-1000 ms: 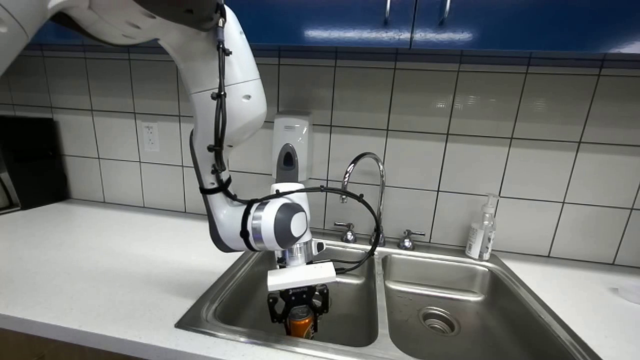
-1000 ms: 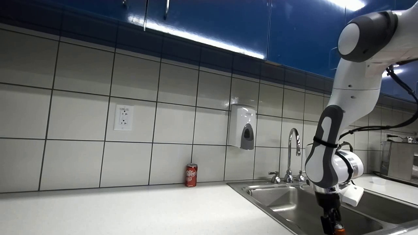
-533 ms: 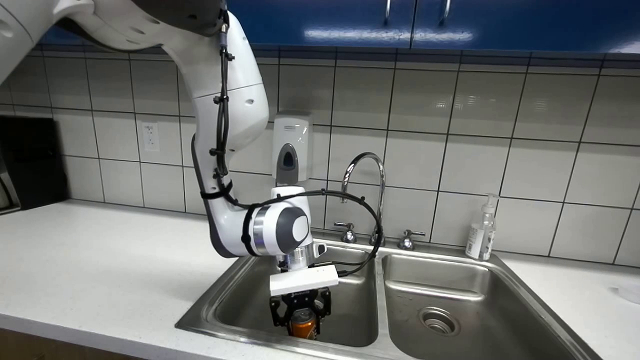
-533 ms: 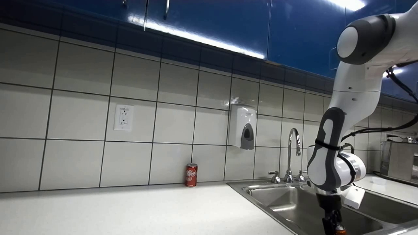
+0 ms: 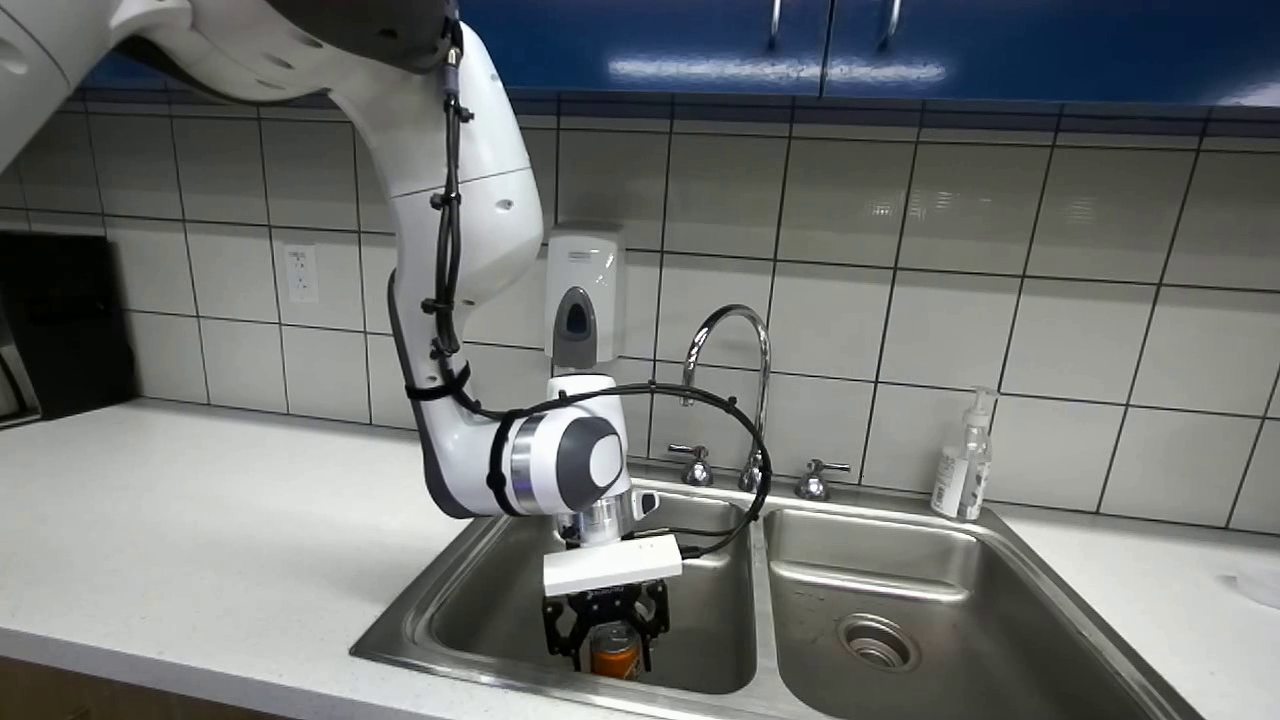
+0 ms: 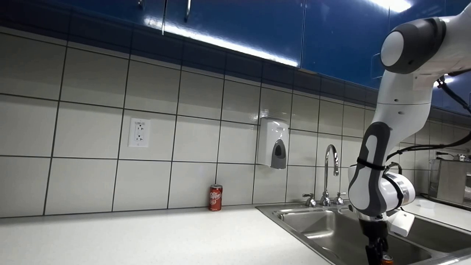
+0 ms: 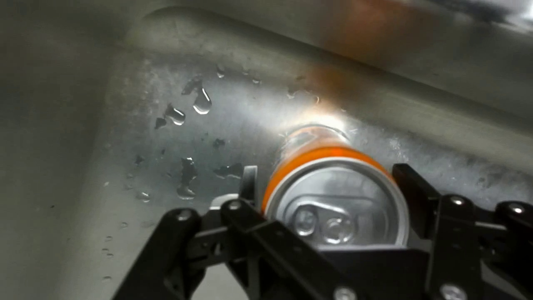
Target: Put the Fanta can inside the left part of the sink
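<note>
The Fanta can, orange with a silvery top, stands upright in the left part of the sink, near that basin's front wall. In the wrist view the can shows its lid and tab, with the basin floor around it. My gripper is lowered into the basin with its fingers on either side of the can. A gap shows between the left finger and the can; the right finger is very close to it. In an exterior view only the can's top shows. This basin's drain is hidden.
The right basin has a round drain. A faucet stands behind the sink, with a soap bottle at the back right. A red can stands on the counter by the wall. A soap dispenser hangs above.
The fingers have spread away from the can, which they held closely a second ago. The gripper and can have shifted slightly right and down in an exterior view.
</note>
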Robot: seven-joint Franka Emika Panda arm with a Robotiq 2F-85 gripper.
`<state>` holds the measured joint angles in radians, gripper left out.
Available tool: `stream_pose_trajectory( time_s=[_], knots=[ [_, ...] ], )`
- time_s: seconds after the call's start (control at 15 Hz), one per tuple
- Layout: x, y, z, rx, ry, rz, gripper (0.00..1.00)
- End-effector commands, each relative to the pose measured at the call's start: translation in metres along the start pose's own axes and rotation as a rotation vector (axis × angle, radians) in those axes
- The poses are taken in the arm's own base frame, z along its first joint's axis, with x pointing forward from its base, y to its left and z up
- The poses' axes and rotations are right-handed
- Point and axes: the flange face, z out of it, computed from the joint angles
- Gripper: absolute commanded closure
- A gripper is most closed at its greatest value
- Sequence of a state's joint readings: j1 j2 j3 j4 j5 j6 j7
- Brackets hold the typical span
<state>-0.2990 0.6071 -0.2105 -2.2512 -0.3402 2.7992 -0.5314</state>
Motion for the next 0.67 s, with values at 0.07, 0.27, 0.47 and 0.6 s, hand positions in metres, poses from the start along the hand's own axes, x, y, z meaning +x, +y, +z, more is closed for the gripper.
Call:
stream_pose_trajectory(
  time_s=[0.07, 0.27, 0.47, 0.6],
  knots=[
    [-0.008, 0.005, 0.002, 0.008, -0.002, -0.006, 0.00],
    [-0.010, 0.007, 0.001, 0.008, -0.002, -0.003, 0.00],
    [-0.012, 0.008, -0.005, 0.006, 0.009, -0.004, 0.00],
    [-0.014, 0.009, -0.012, 0.002, 0.021, -0.003, 0.00]
  ],
)
